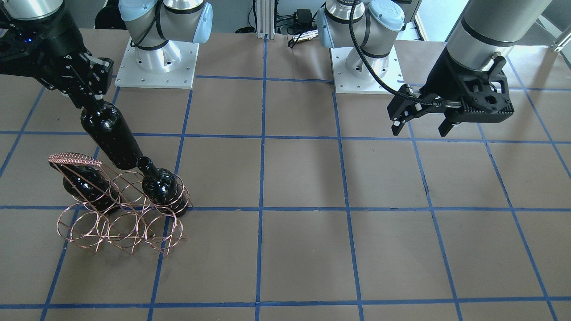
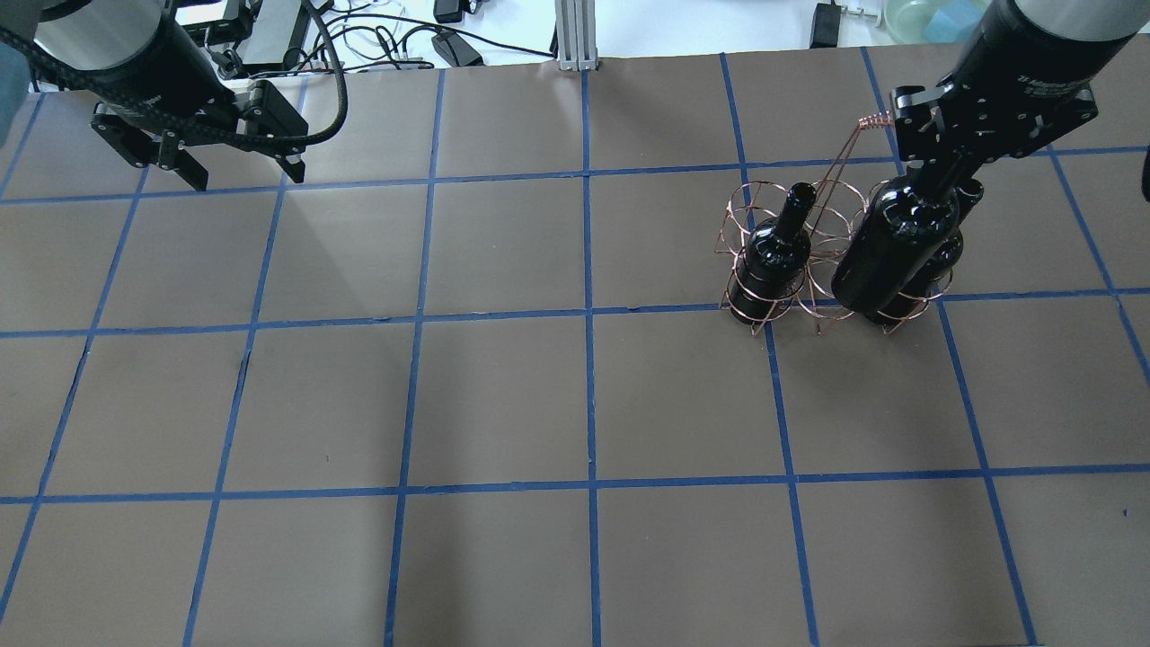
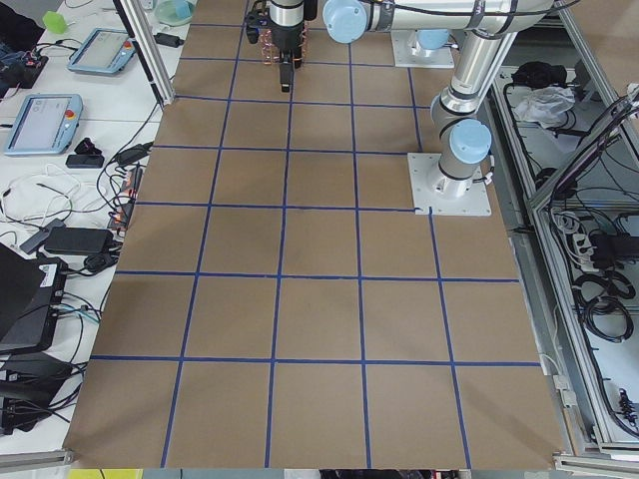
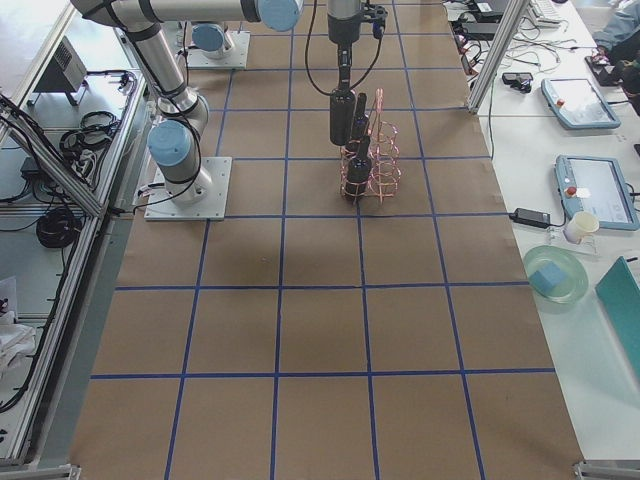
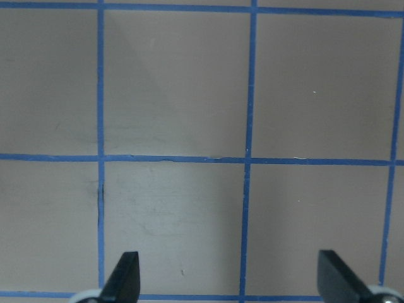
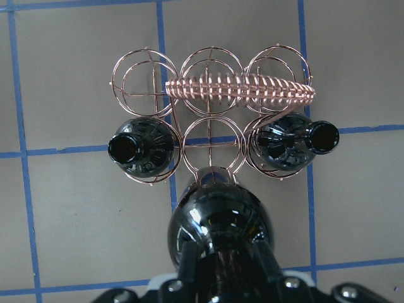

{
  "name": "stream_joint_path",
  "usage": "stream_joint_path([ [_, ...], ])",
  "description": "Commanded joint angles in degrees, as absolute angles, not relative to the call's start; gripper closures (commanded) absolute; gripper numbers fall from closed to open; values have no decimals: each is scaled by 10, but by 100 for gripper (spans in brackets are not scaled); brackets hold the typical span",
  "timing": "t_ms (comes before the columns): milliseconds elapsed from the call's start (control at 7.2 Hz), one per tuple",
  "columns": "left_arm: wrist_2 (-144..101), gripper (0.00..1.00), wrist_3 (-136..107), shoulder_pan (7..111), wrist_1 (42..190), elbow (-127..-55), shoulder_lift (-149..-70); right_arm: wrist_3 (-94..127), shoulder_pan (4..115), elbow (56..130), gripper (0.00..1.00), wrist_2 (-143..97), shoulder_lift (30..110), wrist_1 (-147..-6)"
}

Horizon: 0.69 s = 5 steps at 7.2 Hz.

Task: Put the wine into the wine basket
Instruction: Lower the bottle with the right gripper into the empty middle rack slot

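My right gripper (image 1: pixel 91 103) is shut on the neck of a glossy black wine bottle (image 1: pixel 111 136) and holds it upright above the robot-side row of the copper wire basket (image 1: pixel 111 236). In the right wrist view the held bottle (image 6: pixel 218 221) hangs just short of the empty middle ring (image 6: pixel 211 120). Two look-alike bottles stand in that row's end rings, one on the left (image 6: pixel 132 148) and one on the right (image 6: pixel 297 142). The far row's rings are empty. My left gripper (image 2: pixel 238 175) is open and empty, far across the table.
The basket's slanted wire-wrapped handle (image 6: pixel 240 88) runs over the middle of the basket, close beside the held bottle. Brown paper with blue tape lines (image 2: pixel 588 314) covers the table. The arm bases (image 1: pixel 156 58) stand at the robot's edge.
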State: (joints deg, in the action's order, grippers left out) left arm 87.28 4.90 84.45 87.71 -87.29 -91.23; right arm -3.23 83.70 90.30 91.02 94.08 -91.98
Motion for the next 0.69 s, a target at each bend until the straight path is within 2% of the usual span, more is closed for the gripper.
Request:
stream_joint_path([
  [0,863,0,54,853,887,-882,-902,-35,838,909,100,899,938,-938],
  [556,889,0,59,860,889,-907,-894,-77,837,908,100,903,904,-991],
])
